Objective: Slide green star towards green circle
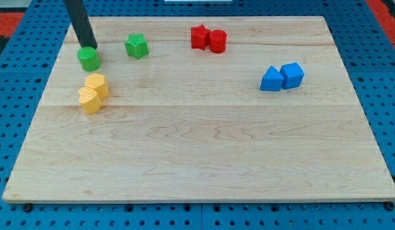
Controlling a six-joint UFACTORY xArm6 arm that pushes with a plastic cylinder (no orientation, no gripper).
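The green star (137,46) lies near the top left of the wooden board (204,140). The green circle (89,59) lies to its left and slightly lower, a short gap between them. My tip (88,47) stands at the top edge of the green circle, touching or nearly touching it, and to the left of the green star. The dark rod rises from there to the view's top.
Two yellow blocks (92,92) sit together just below the green circle. A red star (199,36) and a red cylinder (217,41) touch at the top middle. Two blue blocks (282,77) sit together at the right.
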